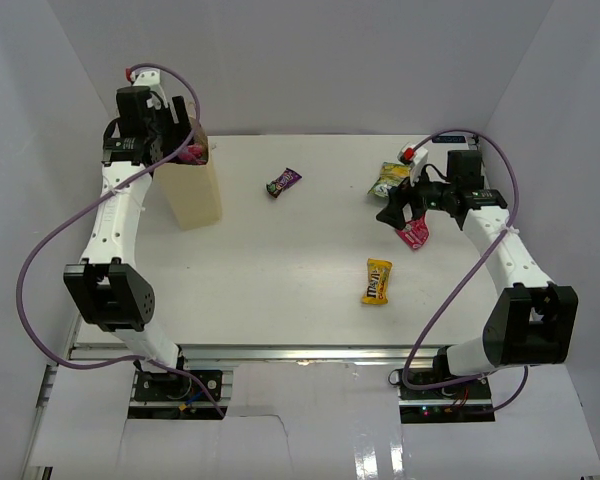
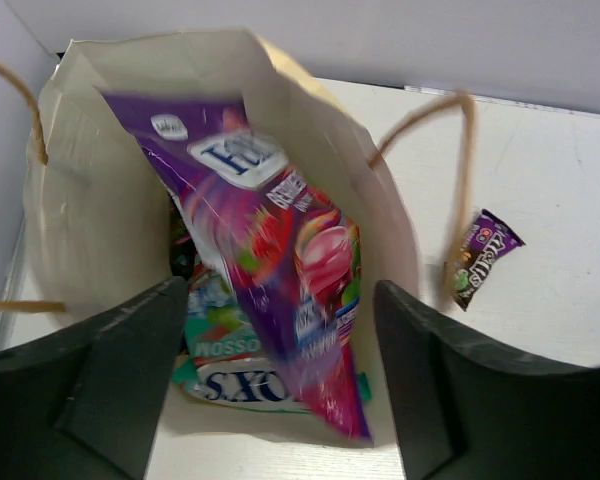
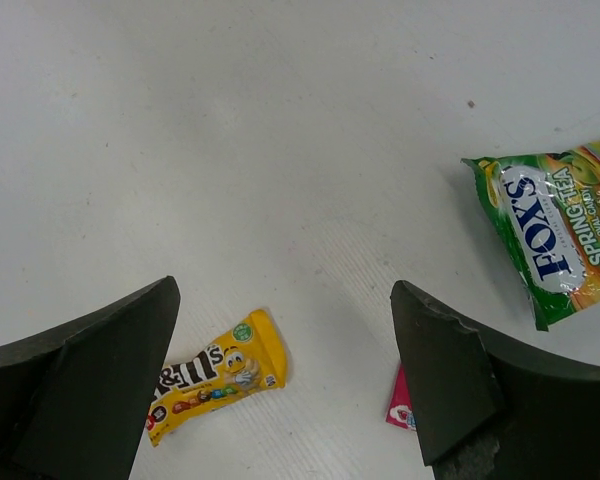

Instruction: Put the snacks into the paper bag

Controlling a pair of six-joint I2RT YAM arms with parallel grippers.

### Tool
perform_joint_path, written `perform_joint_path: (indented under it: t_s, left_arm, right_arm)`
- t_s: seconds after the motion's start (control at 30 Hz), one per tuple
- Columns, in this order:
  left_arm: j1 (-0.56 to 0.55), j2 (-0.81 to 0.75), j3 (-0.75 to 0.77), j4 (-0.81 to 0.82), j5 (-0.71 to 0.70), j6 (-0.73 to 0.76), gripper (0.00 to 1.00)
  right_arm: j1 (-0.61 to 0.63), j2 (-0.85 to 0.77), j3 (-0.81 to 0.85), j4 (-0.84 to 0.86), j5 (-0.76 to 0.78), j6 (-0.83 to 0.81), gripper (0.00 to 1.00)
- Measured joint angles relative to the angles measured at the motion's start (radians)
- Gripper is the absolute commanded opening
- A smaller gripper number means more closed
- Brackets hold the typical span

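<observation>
The paper bag [image 1: 192, 195] stands upright at the back left, and my left gripper [image 1: 185, 147] hangs over its mouth. In the left wrist view the left gripper [image 2: 280, 292] is open above the bag's inner wall [image 2: 90, 200]. A purple-pink packet [image 2: 280, 240], blurred, stands loose inside the bag on a teal packet [image 2: 215, 335]. A dark purple packet [image 1: 283, 182] [image 2: 483, 256] lies on the table right of the bag. My right gripper [image 1: 392, 212] [image 3: 285, 290] is open above the table, between a yellow packet [image 1: 378, 280] [image 3: 215, 372], a green-yellow packet [image 1: 390, 178] [image 3: 555, 230] and a red-pink packet [image 1: 414, 234] [image 3: 400, 402].
The bag's two thin loop handles [image 2: 450, 150] hang out to the sides. White walls close in the table on three sides. The arm bases [image 1: 160, 385] sit on the rail at the near edge.
</observation>
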Motion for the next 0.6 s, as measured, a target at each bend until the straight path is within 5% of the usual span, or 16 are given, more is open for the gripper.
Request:
perform_joint_path:
  t_s: [0.2, 0.37, 0.6]
  left_arm:
    - [0.036, -0.012, 0.020, 0.005, -0.022, -0.046, 0.94]
    - [0.040, -0.111, 0.018, 0.019, 0.025, -0.118, 0.98]
    - [0.040, -0.637, -0.482, 0.197, 0.222, -0.301, 0.98]
  right_arm:
    - [-0.008, 0.054, 0.016, 0.005, 0.070, 0.049, 0.95]
    - [-0.012, 0.204, 0.112, 0.016, 0.340, 0.259, 0.95]
    - [-0.078, 0.419, 0.272, 0.038, 0.524, 0.529, 0.93]
